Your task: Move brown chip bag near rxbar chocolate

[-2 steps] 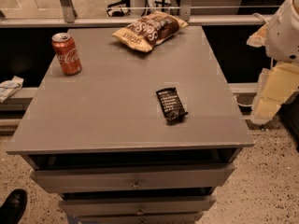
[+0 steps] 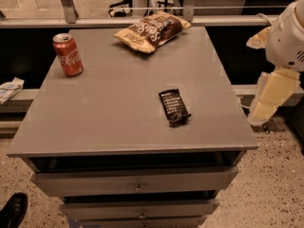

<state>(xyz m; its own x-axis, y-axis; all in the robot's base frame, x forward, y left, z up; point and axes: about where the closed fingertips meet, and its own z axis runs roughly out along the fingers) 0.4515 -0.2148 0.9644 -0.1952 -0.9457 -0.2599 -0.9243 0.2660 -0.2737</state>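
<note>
The brown chip bag [image 2: 152,30] lies at the far edge of the grey tabletop [image 2: 109,113], near the middle, with its dark face and white lettering up. The rxbar chocolate [image 2: 173,106] is a small flat black wrapper lying right of centre, well toward me from the bag. My gripper [image 2: 270,95] hangs off the table's right side, below the white arm joint [image 2: 289,37]. It is beside the table edge, apart from both items and holding nothing that I can see.
A red soda can [image 2: 68,54] stands upright at the far left of the tabletop. Drawers [image 2: 137,182] sit under the top, slightly open. A railing [image 2: 142,20] runs behind the table. A black shoe [image 2: 12,210] is at the bottom left.
</note>
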